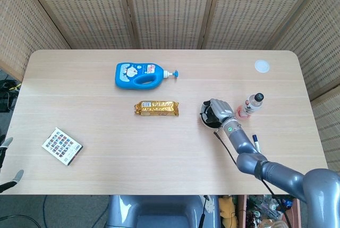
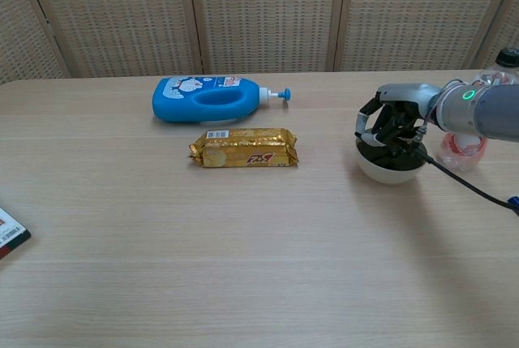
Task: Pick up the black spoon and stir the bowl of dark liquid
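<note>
Stirring stage, spoon itself not made out.

Right hand (image 2: 392, 129) low over the bowl (image 2: 390, 168), fingers curled down into its mouth and hiding most of the dark liquid (image 2: 395, 158); same pose from the head view, hand (image 1: 217, 112) covering the bowl (image 1: 204, 114). Black spoon too hidden to pick out, so hard to tell whether anything is held or the fingers are merely closed. Judged from the pose: pick-up probably done, stirring under way, amount left unclear. Bowl sitting right of centre on the table (image 1: 106, 148), with the gold packet (image 1: 156, 108) at its 9 o'clock and the small bottle (image 1: 249, 106) near at 3 o'clock. Left hand (image 1: 7, 164) down at the table's 8 o'clock corner, fingers apart, empty.
</note>
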